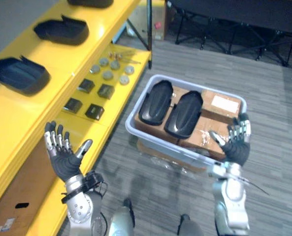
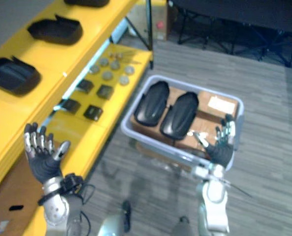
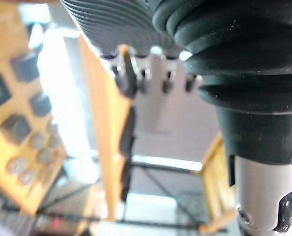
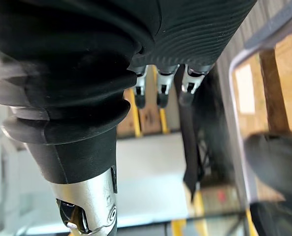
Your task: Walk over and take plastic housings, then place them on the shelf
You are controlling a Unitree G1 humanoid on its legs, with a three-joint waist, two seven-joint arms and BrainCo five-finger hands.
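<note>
Two black plastic housings [image 1: 156,102] [image 1: 183,113] lie side by side on cardboard boxes inside a pale grey bin [image 1: 150,142] on the floor. Further black housings [image 1: 18,74] [image 1: 62,30] rest on the top of the yellow shelf [image 1: 62,73] at the left. My left hand [image 1: 63,152] is raised, palm up and open, above the shelf's lower board, holding nothing. My right hand [image 1: 237,140] is open too, fingers straight, over the bin's near right corner and beside the boxes. It touches neither housing.
On the shelf's lower board [image 1: 113,93] lie small black square parts [image 1: 94,111] and several round grey discs [image 1: 108,75]. Dark folding frames [image 1: 219,29] stand at the back on the grey plank floor. A brown carton [image 1: 13,196] sits under the shelf.
</note>
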